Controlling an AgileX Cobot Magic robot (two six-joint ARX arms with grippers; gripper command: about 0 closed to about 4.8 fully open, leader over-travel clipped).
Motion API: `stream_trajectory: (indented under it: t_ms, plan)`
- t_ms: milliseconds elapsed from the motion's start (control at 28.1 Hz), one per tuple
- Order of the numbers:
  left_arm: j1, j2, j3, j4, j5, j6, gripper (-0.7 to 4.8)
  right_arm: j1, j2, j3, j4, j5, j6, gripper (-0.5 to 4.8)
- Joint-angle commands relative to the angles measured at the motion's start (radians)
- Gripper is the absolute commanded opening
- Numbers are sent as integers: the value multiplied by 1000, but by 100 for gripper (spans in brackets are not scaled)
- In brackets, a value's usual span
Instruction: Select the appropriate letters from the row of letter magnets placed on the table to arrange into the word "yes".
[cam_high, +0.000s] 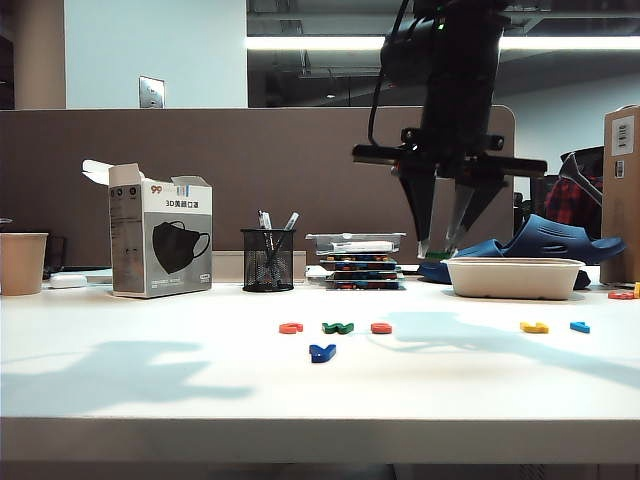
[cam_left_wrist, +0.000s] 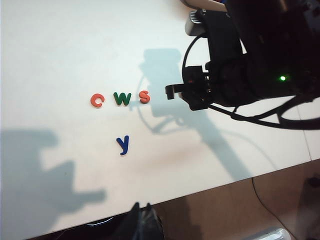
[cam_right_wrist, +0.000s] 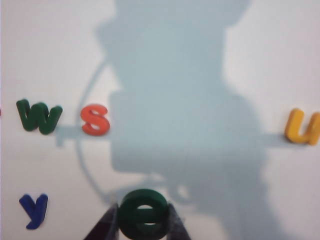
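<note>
The right gripper (cam_right_wrist: 143, 216), jaws closed on the green e (cam_right_wrist: 143, 214), must set it beside the y (cam_right_wrist: 34, 210); the left gripper's jaws are closed and empty.

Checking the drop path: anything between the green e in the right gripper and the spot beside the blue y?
Nothing visible. The right gripper holds the green e in the air; the table beside the blue y is bare. The w and s lie in the row behind.
</note>
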Motion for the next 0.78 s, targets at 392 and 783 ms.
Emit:
stream_trajectory:
  t_ms: [392,783]
  plan:
    - [1,-2,4,6,0,-3,-5,89,-92,2,-60,18,90,104]
    - [1,-3,4,6,0,-3,-5,183,-91,-88,14,43,169,104]
